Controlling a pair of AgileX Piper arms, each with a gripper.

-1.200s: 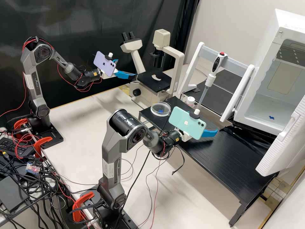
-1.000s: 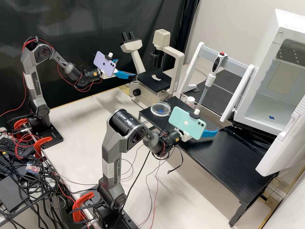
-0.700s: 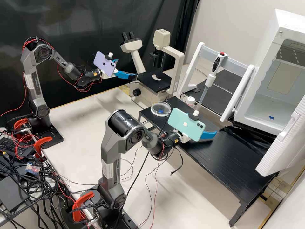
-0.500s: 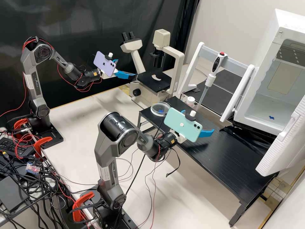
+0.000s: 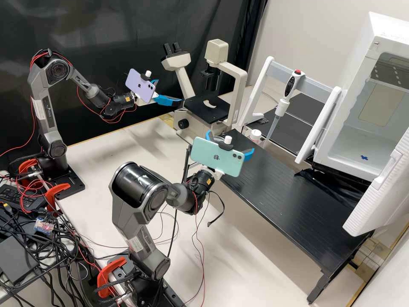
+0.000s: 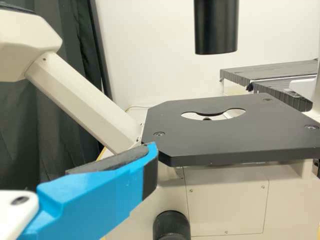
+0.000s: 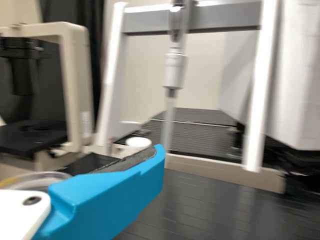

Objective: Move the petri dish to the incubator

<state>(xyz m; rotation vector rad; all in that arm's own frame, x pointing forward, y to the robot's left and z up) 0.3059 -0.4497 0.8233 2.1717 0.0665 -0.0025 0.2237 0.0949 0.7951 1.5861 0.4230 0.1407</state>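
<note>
While the petri dish point(image 7: 44, 176) sat on the far end of the black worktop point(image 5: 298, 200), partly behind the green phone point(image 5: 217, 157) in the high view, the right gripper point(image 5: 230, 142) was spread near it, nothing pinched. Step in hand, likely: lining up the grasp. Best done by lowering level, with the dish centred between both fingers, then closing gently on the side wall; a grip too high could catch only the rim or tip it. Lift straight, keep flat. Left gripper point(image 5: 168, 91) was spread too, holding nothing, beside the microscope point(image 5: 238, 94); looked best parked. Obstacles: white-capped bottle point(image 5: 255, 134) near the dish, and the hanging pipette point(image 5: 281, 106) on its stand point(image 5: 312, 81), so the carry wanted a path along the near side. The incubator point(image 5: 385, 32) stood open, blue mark point(image 5: 364, 157) on its floor, probable drop spot; its door point(image 5: 379, 200) needed clearance.
</note>
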